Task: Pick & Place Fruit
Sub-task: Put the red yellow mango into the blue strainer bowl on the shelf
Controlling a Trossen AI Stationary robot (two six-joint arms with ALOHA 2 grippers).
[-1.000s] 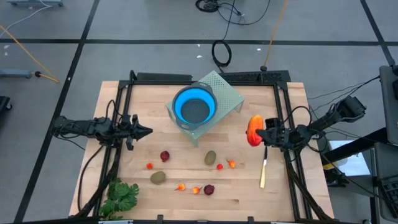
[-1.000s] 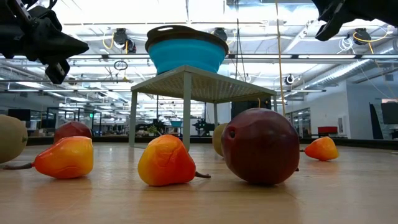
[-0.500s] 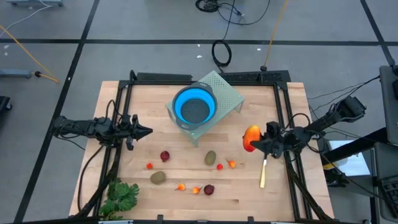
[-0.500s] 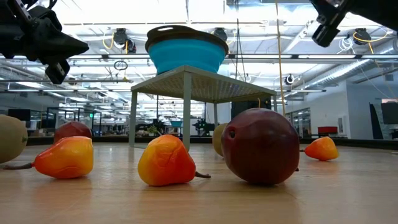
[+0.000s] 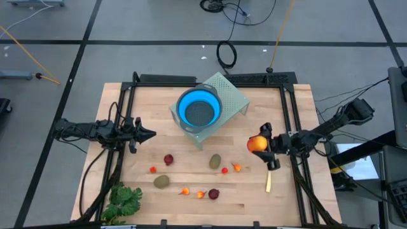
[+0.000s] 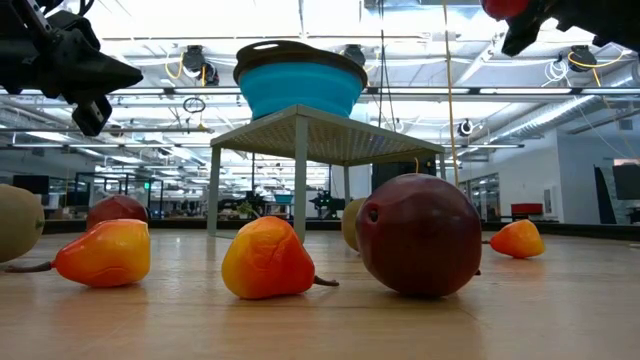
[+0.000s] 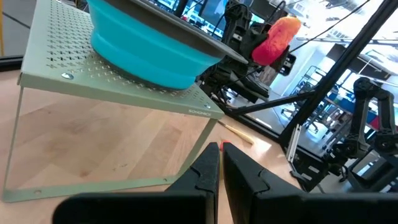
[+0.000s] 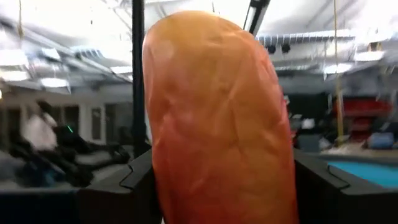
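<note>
My right gripper (image 5: 266,145) hovers above the table's right part, shut on the long orange-red fruit (image 5: 257,144); that fruit fills the right wrist view (image 8: 217,118) and shows in the left wrist view (image 7: 277,38). My left gripper (image 5: 151,134) waits shut over the table's left part, its fingertips (image 7: 221,148) together. On the wood lie two dark red balls (image 5: 168,159) (image 5: 213,193), two brown-green ovals (image 5: 215,161) (image 5: 161,181) and several tiny orange and red pieces (image 5: 236,167). In the low view a dark red ball (image 6: 418,235) and orange pieces (image 6: 267,258) rest on the board. My right gripper pinches the long orange-red fruit between its two fingers (image 8: 134,180), one on each long side (image 8: 165,155). It comes level from the table's right. The fruit is lifted clear of the table and stands about upright, its top end (image 5: 257,141) facing the high camera.
A blue bowl (image 5: 199,109) sits on a pale green perforated rack (image 5: 232,95) at the table's far middle. A yellow-handled knife (image 5: 268,178) lies near the right frame rail, below my right gripper. A green leafy bunch (image 5: 124,200) lies at the near left corner.
My right gripper has rolled about its wrist and shifted a little toward the near edge. The orange-red fruit in it has turned from lying lengthwise to standing on end, staying lifted clear.
</note>
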